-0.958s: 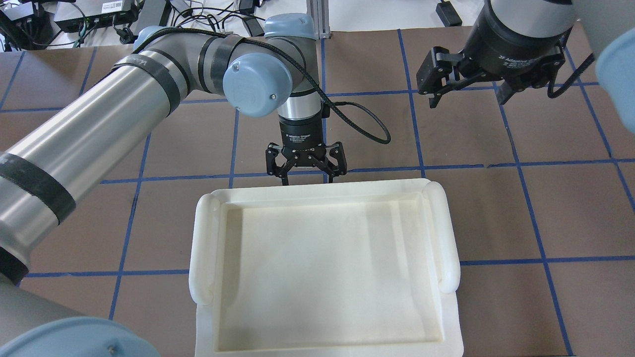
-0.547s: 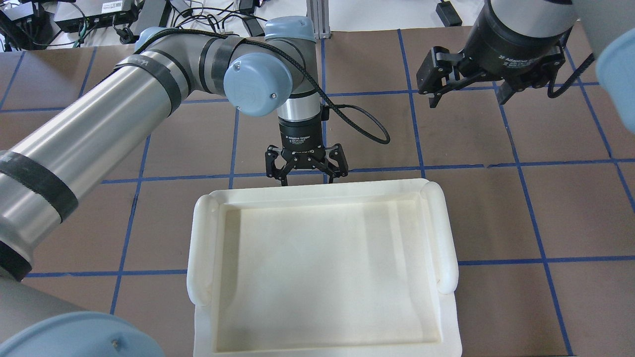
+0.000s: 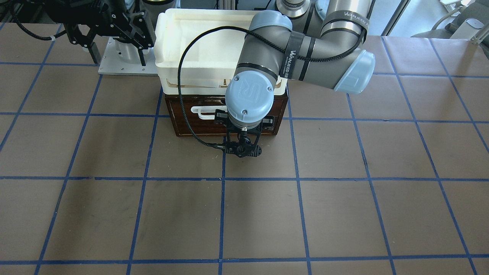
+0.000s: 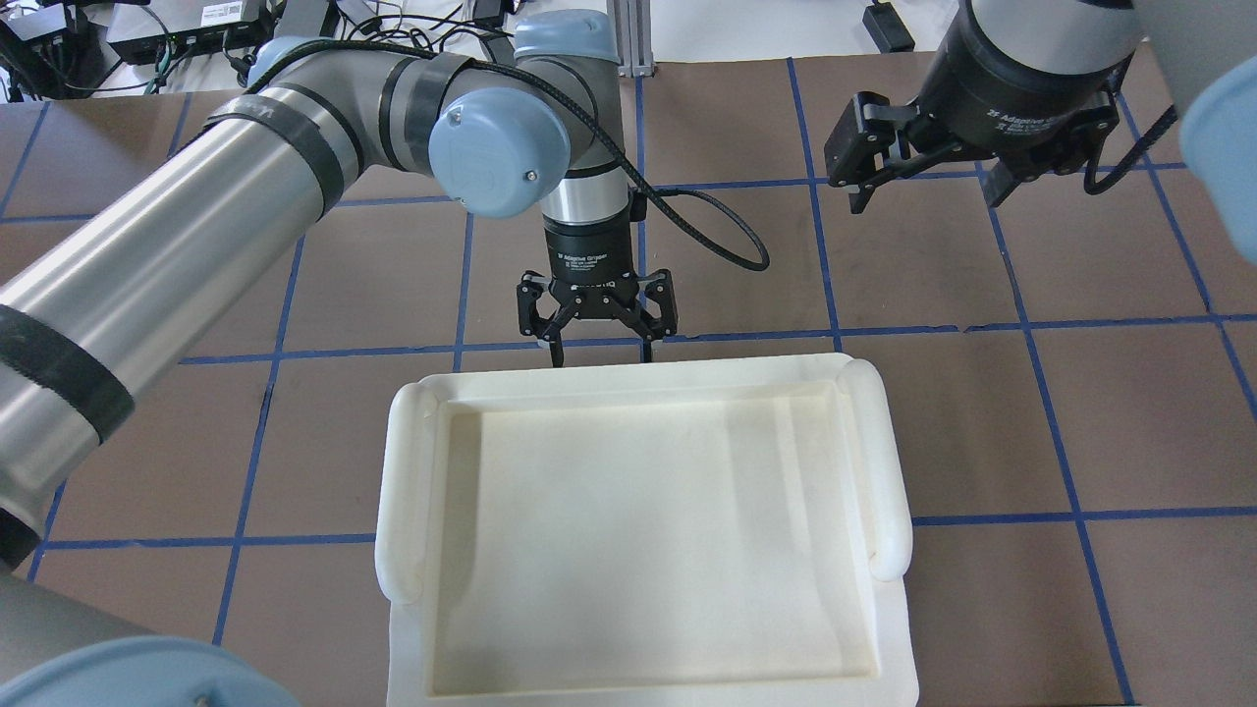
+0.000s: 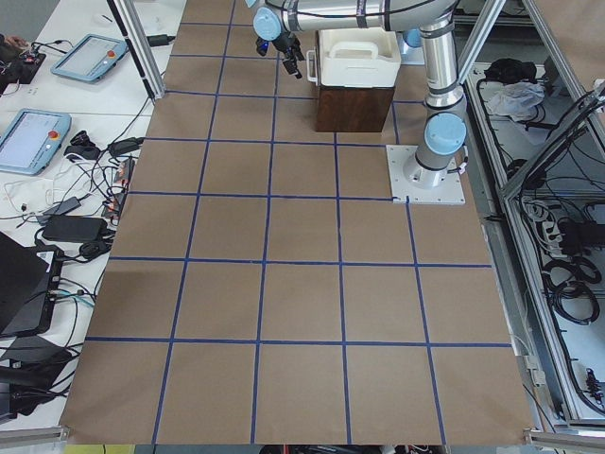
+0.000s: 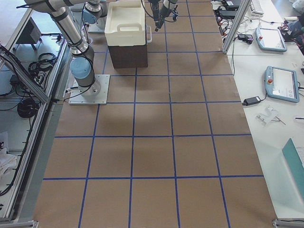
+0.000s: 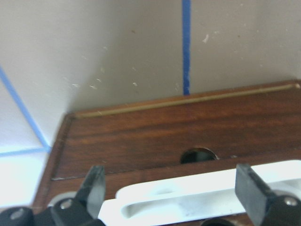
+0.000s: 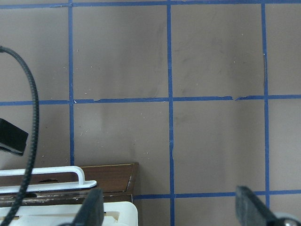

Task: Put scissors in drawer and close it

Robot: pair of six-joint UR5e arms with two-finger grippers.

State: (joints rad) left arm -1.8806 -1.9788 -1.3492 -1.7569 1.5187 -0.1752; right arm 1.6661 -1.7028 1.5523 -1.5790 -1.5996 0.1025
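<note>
The dark brown drawer (image 3: 183, 124) with its white bar handle (image 3: 202, 110) sits under a white foam tray, and its front looks pushed in flush. My left gripper (image 4: 600, 358) is open and empty just in front of the drawer front. In the left wrist view its fingers (image 7: 94, 186) stand on either side of the handle (image 7: 197, 193) without touching it. My right gripper (image 4: 928, 191) is open and empty, held high to the right of the drawer. The scissors show in no view.
The white foam tray (image 4: 628, 373) lies on top of the drawer cabinet (image 6: 128, 54). Brown table covering with a blue tape grid (image 3: 221, 214) surrounds it. The right arm's base plate (image 3: 110, 65) stands beside the cabinet.
My left gripper has drawn slightly away from the drawer front and shifted a little to the left, still open. The right arm has not moved.
</note>
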